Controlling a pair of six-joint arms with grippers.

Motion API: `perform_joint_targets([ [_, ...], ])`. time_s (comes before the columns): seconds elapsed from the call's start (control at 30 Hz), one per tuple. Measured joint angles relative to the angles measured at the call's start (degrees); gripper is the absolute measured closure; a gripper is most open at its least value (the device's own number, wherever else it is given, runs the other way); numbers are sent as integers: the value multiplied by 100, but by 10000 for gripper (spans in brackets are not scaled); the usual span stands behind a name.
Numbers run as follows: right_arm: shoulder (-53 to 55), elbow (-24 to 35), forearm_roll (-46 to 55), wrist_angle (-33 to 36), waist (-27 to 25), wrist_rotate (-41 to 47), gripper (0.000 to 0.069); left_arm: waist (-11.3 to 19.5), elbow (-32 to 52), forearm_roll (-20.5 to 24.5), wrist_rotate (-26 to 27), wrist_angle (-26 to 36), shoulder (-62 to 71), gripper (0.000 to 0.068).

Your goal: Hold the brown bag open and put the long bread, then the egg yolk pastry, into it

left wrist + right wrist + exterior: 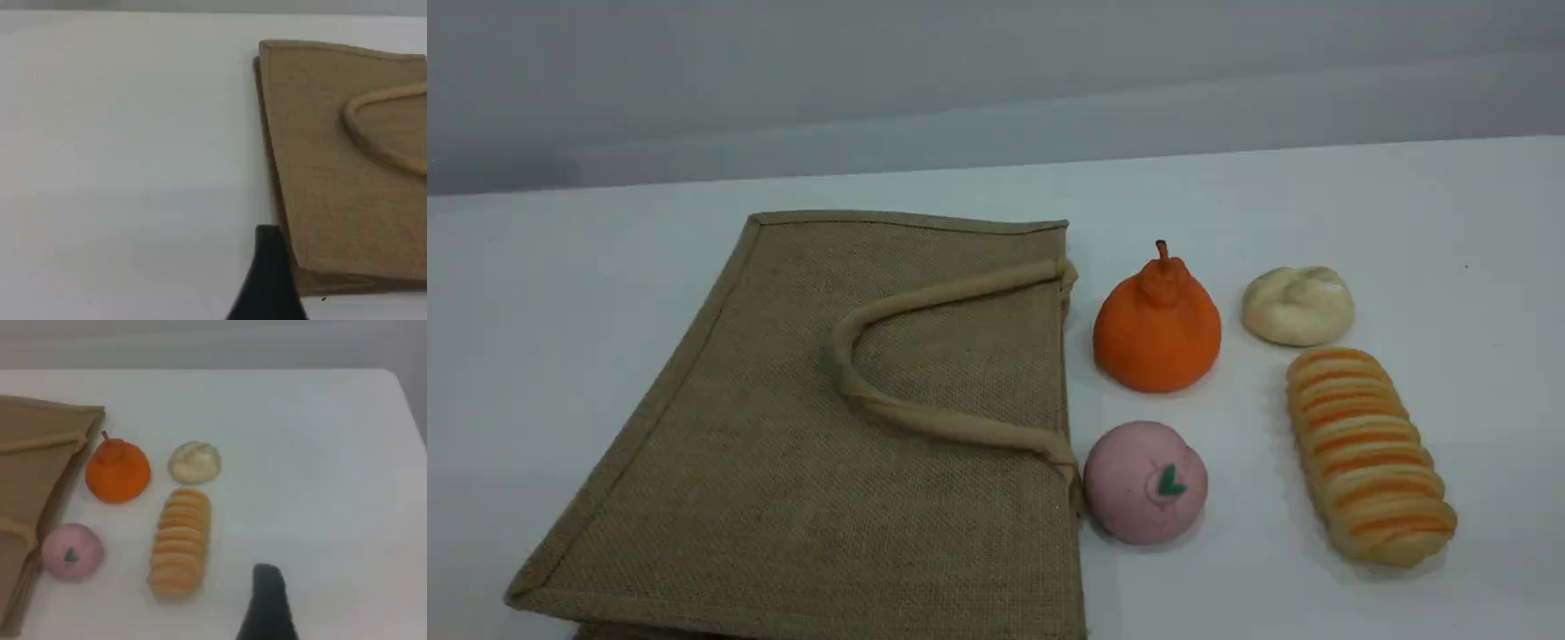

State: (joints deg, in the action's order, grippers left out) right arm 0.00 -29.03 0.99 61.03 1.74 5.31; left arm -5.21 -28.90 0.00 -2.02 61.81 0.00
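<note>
White counter (1405, 222), flat brown bag (827, 462), nothing started. My left hand (268, 280) and right hand (267, 603) hang released. I must first lift the bag's handle (925, 418).

the brown bag (800, 427) is tan woven jute with beige handles (925, 418). the long bread (1369, 453) is golden with orange stripes; the egg yolk pastry (1298, 305) is cream-white.

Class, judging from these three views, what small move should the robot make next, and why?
Probably bring the left gripper toward the upper handle of the brown bag. The bag lies flat and closed, both grippers hold nothing, and the long bread and egg yolk pastry sit on the table.
</note>
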Motion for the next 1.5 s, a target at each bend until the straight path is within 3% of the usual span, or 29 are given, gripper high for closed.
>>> perform_joint_targets([
  [0.2, 0, 0, 0, 0, 0, -4, 218, 0, -31, 0, 74, -35, 6, 177],
  [0.4, 173, -84, -394, -100, 0, -531, 218, 0, -246, 0, 327, -679, 470, 177],
  [0.6, 1447, -305, -1160, -1199, 0, -914, 218, 0, -739, -90, 342, -1822, 1972, 177],
  [0.8, 3339, -586, -2001, -2768, 0, -1632, 218, -6, -1503, -374, 342, -2502, 4222, 177],
  [1.07, 6031, -1228, -2819, -4262, 0, -1914, 218, -6, -3098, -1111, 704, -2116, 7456, 177],
  [1.3, 7905, -1783, -2826, -4354, 6, -1924, 218, -6, -4694, -2245, 1671, -1248, 10132, 178],
  [1.5, 8676, -1839, -3005, -4382, 6, -1947, 218, -118, -5472, -2917, 2173, -1528, 11774, 178],
])
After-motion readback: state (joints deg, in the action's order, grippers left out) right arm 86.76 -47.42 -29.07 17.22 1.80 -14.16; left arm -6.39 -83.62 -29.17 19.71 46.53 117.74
